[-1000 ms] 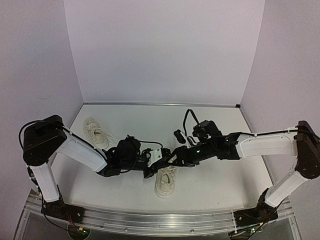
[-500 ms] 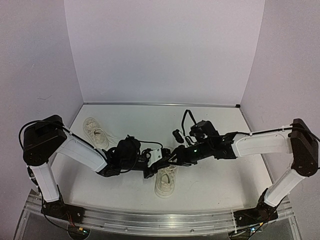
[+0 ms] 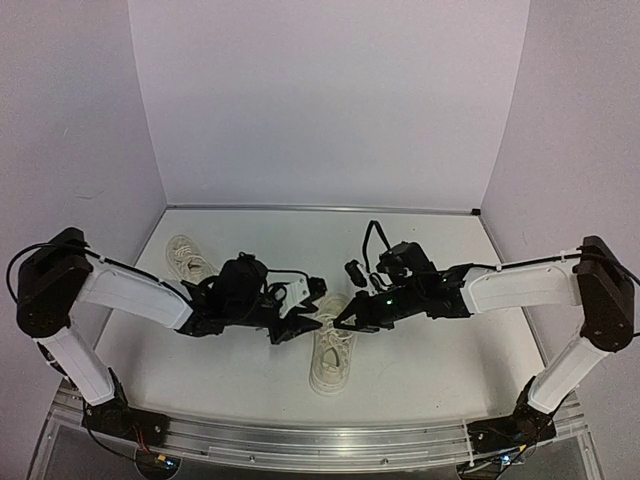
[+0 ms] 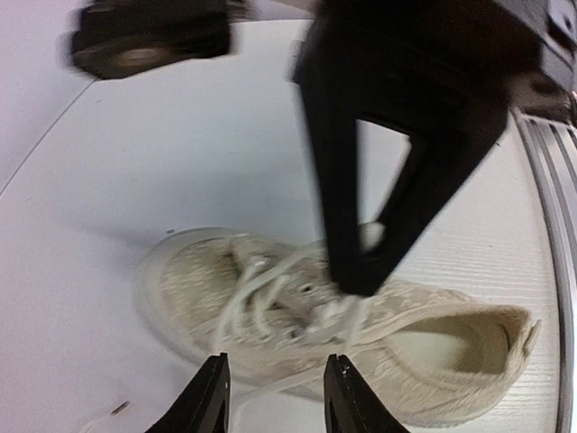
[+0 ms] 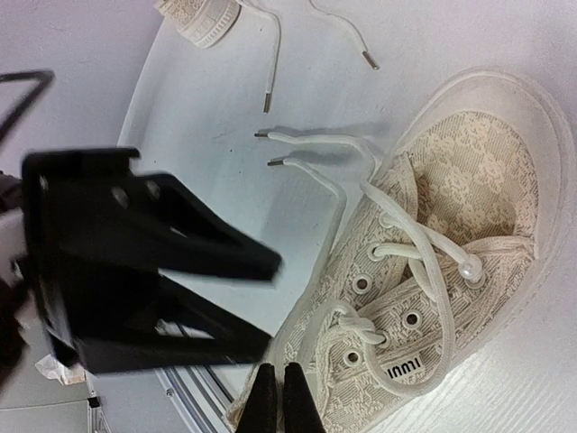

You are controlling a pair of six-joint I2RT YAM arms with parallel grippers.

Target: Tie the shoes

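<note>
Of the two cream shoes, one (image 3: 331,366) lies at the table's front centre, toe pointing away, with a loose single knot (image 5: 356,323) in its white laces. My right gripper (image 3: 344,318) (image 5: 279,397) is shut, its tips at the lace strand beside that knot, over the shoe (image 5: 469,171). My left gripper (image 3: 298,322) (image 4: 278,397) hangs open just left of the shoe (image 4: 194,289), nothing between its fingers; it sees the right gripper (image 4: 361,271) touching the laces. Two lace ends (image 5: 315,176) trail on the table. The other shoe (image 3: 188,260) (image 5: 203,18) lies at far left, laces loose.
White walls close the table in at the back and both sides. A metal rail (image 3: 320,440) runs along the front edge by the arm bases. A black cable (image 3: 373,238) loops above the right wrist. The two grippers are close together over the near shoe.
My left gripper has opened and drawn back to the left, away from the laces. My right gripper has closed at the laces and edged slightly left.
</note>
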